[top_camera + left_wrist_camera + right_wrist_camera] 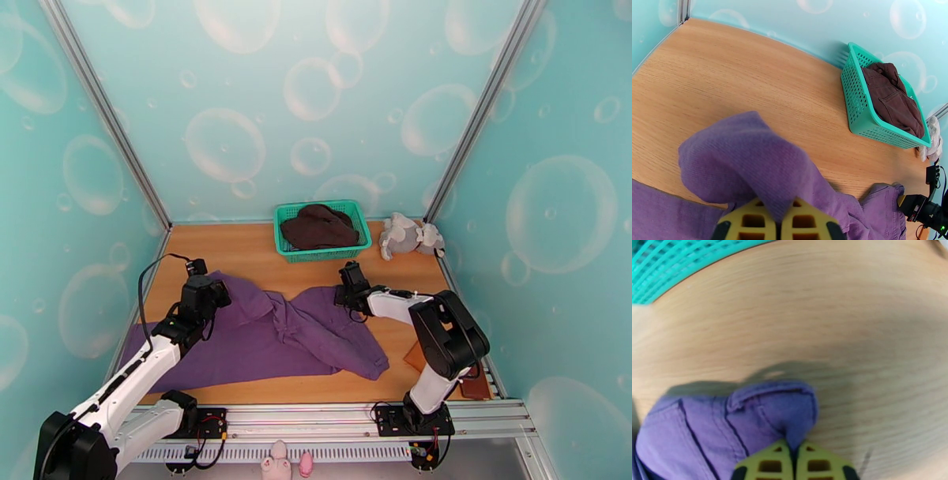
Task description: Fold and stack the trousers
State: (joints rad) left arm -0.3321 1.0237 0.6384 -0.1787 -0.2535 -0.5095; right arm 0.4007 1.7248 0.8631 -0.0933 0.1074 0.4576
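Early stage: folding and stacking all left. Gripping crumpled trousers (276, 331) at desk (237, 245) centre with left fingers (746, 221) and right fingers (817, 465), both clamped on cloth

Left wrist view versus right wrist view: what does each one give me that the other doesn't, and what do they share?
Left wrist view: the left gripper shut on a raised fold of the trousers, plus the dark brown garment inside the green basket and an edge of the grey plush toy. Right wrist view: the right gripper shut on a seamed corner of the trousers. Shared: the trousers, the green basket, the wooden table.
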